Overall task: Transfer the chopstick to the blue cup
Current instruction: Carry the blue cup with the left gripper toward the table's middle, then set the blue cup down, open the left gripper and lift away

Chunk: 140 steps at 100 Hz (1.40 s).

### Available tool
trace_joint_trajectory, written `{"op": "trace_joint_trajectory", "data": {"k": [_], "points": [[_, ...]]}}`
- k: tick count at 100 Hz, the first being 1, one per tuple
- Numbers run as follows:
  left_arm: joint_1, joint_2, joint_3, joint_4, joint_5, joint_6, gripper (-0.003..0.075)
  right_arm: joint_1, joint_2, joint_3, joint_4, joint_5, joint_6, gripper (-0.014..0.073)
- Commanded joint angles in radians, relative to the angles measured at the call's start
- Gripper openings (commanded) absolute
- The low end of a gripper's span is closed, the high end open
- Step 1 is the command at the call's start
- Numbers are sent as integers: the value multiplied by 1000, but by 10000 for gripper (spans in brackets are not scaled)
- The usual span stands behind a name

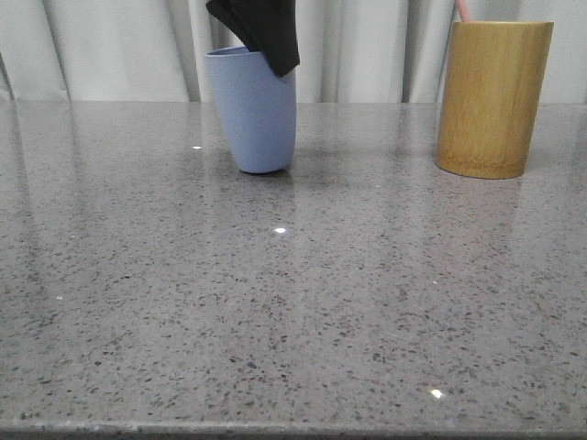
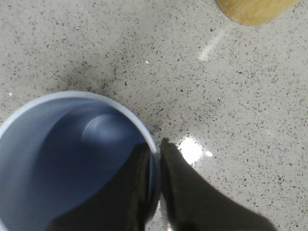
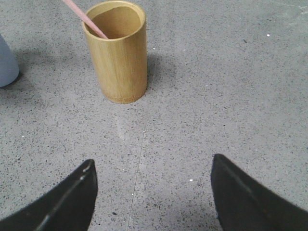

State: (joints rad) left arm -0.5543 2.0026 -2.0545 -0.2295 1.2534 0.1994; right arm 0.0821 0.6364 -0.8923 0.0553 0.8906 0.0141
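My left gripper [image 2: 159, 163] pinches the blue cup [image 1: 253, 110] rim; my right gripper [image 3: 154, 192] is spread, so I approach the chopstick [image 3: 84, 18] in the bamboo cup [image 3: 118, 53] squarely

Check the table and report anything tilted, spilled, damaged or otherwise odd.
The blue cup leans off vertical, its base partly lifted, because the left gripper pinches its rim, one finger inside and one outside. The cup is empty. The chopstick stands slanted in the bamboo cup, which is upright. Nothing looks spilled or broken.
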Motion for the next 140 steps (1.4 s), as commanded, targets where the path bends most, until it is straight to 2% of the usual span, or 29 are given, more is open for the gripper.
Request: {"op": "trace_joint_trajectory", "data": {"k": [1, 50, 62, 81, 91, 140], "points": [[-10, -45, -34, -22, 13, -3, -19, -1, 9, -35, 1, -74, -2, 510], [-10, -43, -34, -26, 13, -3, 0, -1, 9, -35, 1, -75, -2, 510], [-10, -43, -34, -34, 13, -3, 109, -1, 9, -35, 1, -75, -2, 510], [-10, -43, -34, -34, 13, -3, 363, -1, 9, -35, 1, -75, -2, 510], [-10, -43, -34, -34, 13, -3, 432, -1, 9, -35, 1, -75, -2, 510], [-10, -96, -38, -34, 13, -11, 446, -1, 9, -35, 1, -75, -2, 510]]}}
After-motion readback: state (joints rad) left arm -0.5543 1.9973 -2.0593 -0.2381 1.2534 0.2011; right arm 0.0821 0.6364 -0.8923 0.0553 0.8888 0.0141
